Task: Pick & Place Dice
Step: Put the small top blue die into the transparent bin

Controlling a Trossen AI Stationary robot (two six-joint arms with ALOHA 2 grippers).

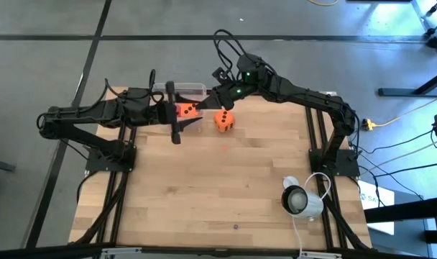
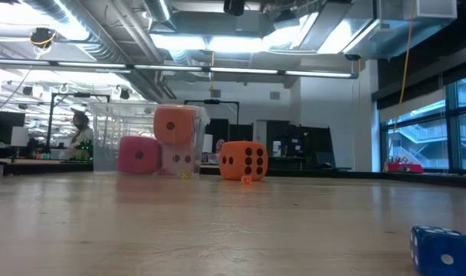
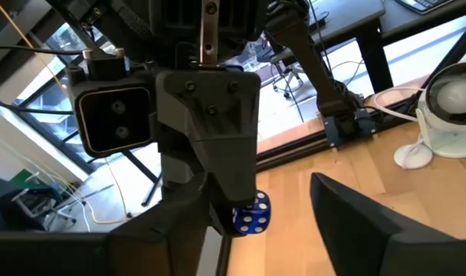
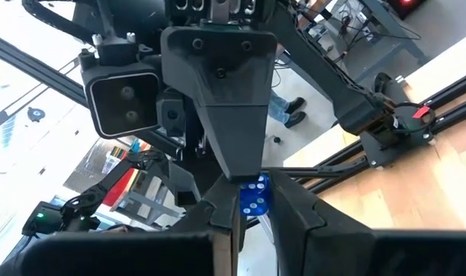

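My left gripper (image 1: 177, 113) reaches in from the left to the far edge of the table. Its fingers stand apart and the wrist view shows a blue die between them. From above it is right at a cluster of three dice, but I cannot tell whether it touches any of them.

The cluster sits inside the clear box (image 1: 186, 89). The red die (image 2: 139, 153) and the pale die (image 2: 177, 159) are side by side in the box, and the top orange die (image 2: 175, 125) rests on the pale one.

My right gripper (image 1: 217, 99) hangs just right of the cluster. Its fingers are drawn nearly together and hold a blue die. Near it and apart from the stack, the loose orange die (image 2: 243, 159) stands alone on the table. Another blue die (image 2: 441, 249) lies well away, close to the low camera.

These cubes look light and firm, with flat faces and rounded edges, and nothing about them seems fragile. I would take one by two opposite side faces, with my pads centred and level, so that it does not twist out at a corner. The loose orange die is the easier pick, since both its sides are free. The top one needs a gentle, straight lift, because a sideways nudge could knock it off or shove the pale die beneath it.
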